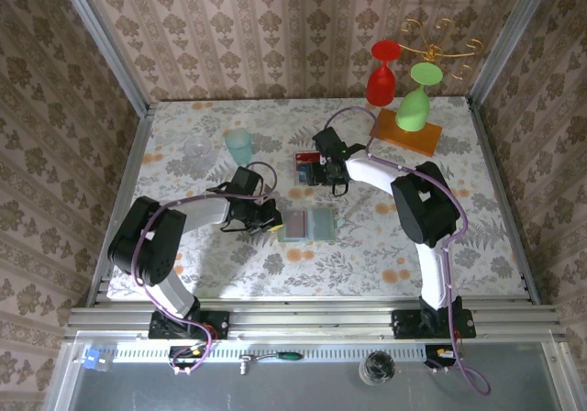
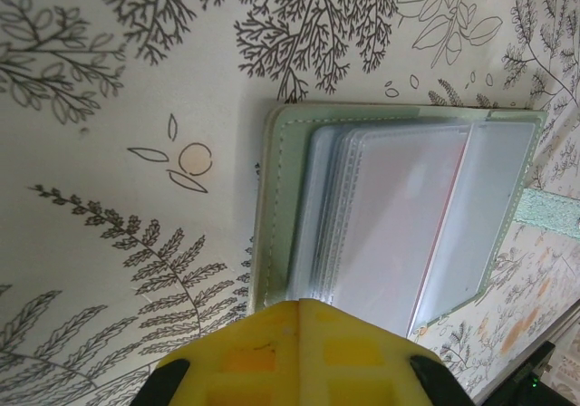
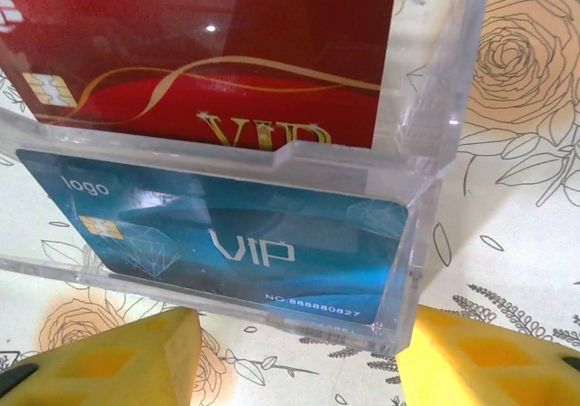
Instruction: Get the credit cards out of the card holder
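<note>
Two credit cards (image 3: 237, 247), red and blue, read "VIP" from the right wrist inside a clear box (image 3: 435, 116), right hand (image 3: 299, 361) fingers apart. Overhead, the left hand (image 1: 266, 216), fingers together, meets the open card holder (image 1: 309, 225) on the tabletop (image 1: 367, 264); goblets (image 1: 382, 76) stand behind.

The card holder (image 1: 309, 225) is laid open at the centre of the floral table (image 1: 367, 264), a clear box (image 1: 309, 168) near it at twelve o'clock. A teal cup (image 1: 239, 145) and clear glass (image 1: 195, 148) are set at ten o'clock, an orange slab (image 1: 415, 138) at two o'clock.

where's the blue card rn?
Blue card sits in the clear box, compartment beside the red card; top view: box mid-table, beyond the wallet.
</note>
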`<state>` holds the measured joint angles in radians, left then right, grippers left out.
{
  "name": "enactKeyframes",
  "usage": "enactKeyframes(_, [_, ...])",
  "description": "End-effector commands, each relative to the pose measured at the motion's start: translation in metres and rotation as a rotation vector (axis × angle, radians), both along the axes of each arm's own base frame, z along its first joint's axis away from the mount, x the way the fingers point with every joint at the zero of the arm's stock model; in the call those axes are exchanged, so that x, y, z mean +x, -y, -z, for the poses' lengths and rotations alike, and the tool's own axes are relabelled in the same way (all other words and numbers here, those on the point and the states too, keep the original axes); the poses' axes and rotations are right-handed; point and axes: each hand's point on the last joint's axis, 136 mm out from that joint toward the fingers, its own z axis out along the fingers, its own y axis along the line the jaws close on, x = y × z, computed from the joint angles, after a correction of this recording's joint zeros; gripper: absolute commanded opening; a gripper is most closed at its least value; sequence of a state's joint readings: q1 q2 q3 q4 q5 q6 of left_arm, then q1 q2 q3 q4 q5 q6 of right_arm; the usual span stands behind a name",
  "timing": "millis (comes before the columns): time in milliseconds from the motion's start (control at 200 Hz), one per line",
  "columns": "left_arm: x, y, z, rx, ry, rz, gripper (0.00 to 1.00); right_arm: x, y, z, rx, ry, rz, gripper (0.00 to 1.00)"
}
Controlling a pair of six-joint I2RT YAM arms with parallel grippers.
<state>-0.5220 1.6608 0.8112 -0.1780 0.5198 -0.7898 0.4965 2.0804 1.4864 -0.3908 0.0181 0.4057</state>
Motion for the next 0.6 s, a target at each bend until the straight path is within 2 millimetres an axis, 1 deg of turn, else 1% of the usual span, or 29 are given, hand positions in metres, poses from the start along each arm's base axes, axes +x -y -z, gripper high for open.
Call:
enactKeyframes(0, [-0.002,-0.001,-0.004,-0.012,0.002,0.000,0.05,0.007,-0.010,-0.003,0.028,0.008,0.014,0.59])
enactKeyframes(175, [-0.002,0.000,-0.003,-0.013,-0.001,0.001,0.05,0.009,-0.011,-0.003,0.026,0.010,0.025,0.64])
enactKeyframes(425, [-0.002,0.000,-0.003,-0.016,-0.001,0.002,0.05,0.010,-0.013,-0.006,0.030,0.014,0.033,0.65])
enactKeyframes(595, [-0.003,0.000,-0.006,-0.018,0.003,0.002,0.05,0.001,-0.010,-0.020,0.038,0.029,0.028,0.64])
